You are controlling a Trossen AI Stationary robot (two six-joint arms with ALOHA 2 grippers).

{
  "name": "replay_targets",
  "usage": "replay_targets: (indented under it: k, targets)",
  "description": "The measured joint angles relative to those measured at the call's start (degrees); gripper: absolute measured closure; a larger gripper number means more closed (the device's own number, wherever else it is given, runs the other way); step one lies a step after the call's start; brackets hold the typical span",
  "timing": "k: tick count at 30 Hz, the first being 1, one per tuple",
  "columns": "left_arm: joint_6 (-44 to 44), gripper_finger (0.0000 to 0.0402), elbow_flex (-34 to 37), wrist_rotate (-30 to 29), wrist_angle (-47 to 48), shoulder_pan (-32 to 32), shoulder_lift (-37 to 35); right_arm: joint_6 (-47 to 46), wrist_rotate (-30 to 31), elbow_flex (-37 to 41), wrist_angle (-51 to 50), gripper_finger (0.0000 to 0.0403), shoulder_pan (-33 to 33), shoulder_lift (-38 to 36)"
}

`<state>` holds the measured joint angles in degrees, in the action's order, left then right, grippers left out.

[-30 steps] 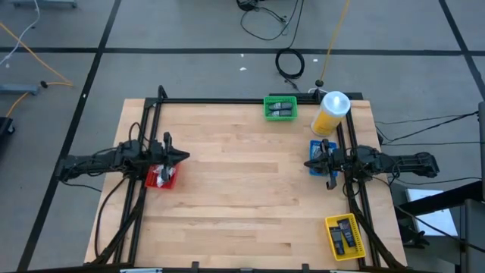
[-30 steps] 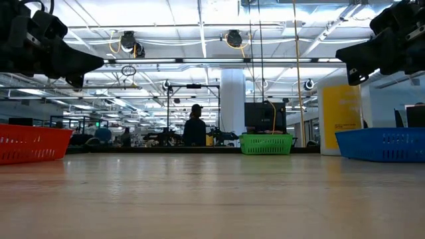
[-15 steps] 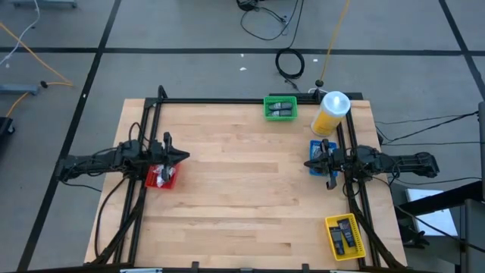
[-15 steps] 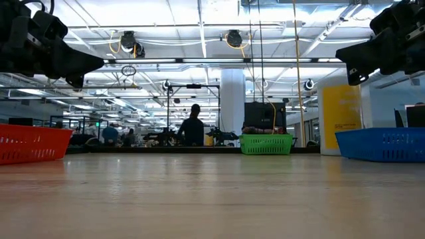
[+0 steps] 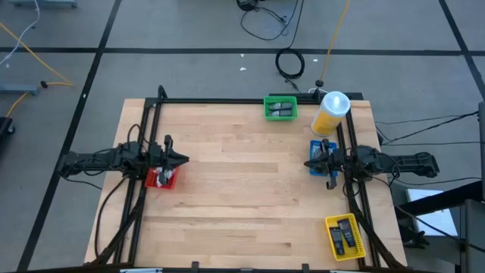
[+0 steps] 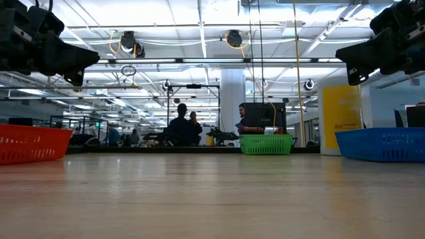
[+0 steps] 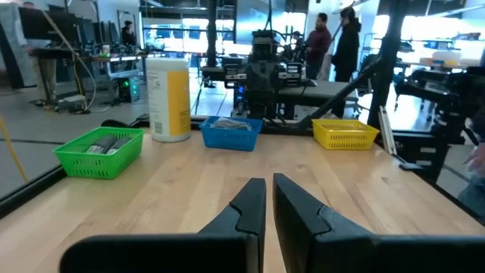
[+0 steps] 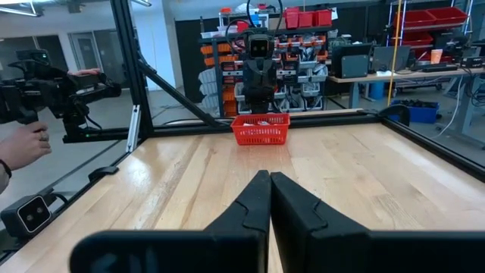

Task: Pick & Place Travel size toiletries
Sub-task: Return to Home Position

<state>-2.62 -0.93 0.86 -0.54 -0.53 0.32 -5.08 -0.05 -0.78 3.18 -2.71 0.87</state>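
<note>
While the pale wooden counter lies bare across its middle, both dark arms sit drawn in at its two sides, raised well above the wood in the low view. Only one small thing differs from a second ago: the left arm has eased back a touch toward its own edge. This carries the left gripper slightly outward over the red plastic basket. The right gripper, over the inner side of the blue plastic basket, has not shifted. Each gripper is closed and empty, the left with only a slit between its fingers, the right with its tips meeting. I judge the sorting finished and the arms settling to rest, since nothing loose lies on the wood.

A tall yellow bottle with a white cap stands upright at the far right corner, between the green plastic basket on the far edge and the blue one. A yellow plastic basket sits at the near right corner.

The dark grey toiletries in the green basket lie side by side, long axes running along the far edge. The slim dark toiletries in the yellow basket point from near to far, a little tilted. I cannot tell how the contents of the red and blue baskets lie.
</note>
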Motion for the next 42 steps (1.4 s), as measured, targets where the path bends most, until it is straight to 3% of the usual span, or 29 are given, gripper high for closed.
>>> replay_targets:
  k: [42]
  targets:
    - [0.86,0.0376,0.09,-0.60,-1.78,0.56,0.04,0.00,-0.01,0.00,-0.02,0.0399,-0.01,0.01]
